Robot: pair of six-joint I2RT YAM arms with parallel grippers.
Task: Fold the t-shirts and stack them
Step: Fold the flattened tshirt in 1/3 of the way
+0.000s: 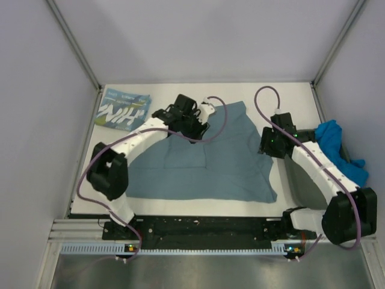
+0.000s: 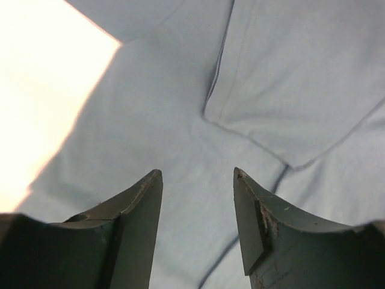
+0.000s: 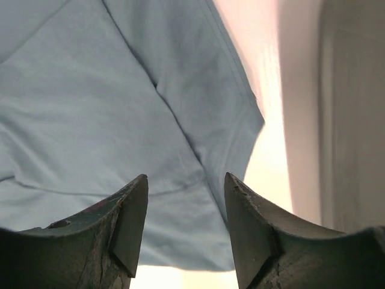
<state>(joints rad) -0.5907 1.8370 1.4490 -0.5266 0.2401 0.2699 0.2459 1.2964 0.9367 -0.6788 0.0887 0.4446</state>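
Note:
A plain slate-teal t-shirt (image 1: 204, 165) lies spread on the white table, partly folded, with a flap laid over its middle. It fills the left wrist view (image 2: 180, 114) and the right wrist view (image 3: 90, 102). My left gripper (image 1: 194, 123) hovers open and empty over the shirt's far middle part. My right gripper (image 1: 266, 143) hovers open and empty over the shirt's right edge (image 3: 185, 183). A folded teal t-shirt with white "NIH" lettering (image 1: 123, 109) lies at the far left corner. A bright blue t-shirt (image 1: 338, 147) lies crumpled at the right.
A dark grey-green tray (image 1: 304, 180) sits at the right under my right arm, with the bright blue shirt at its far end. Grey walls and metal rails enclose the table (image 1: 180, 208). The table's bare white strip shows along the near edge.

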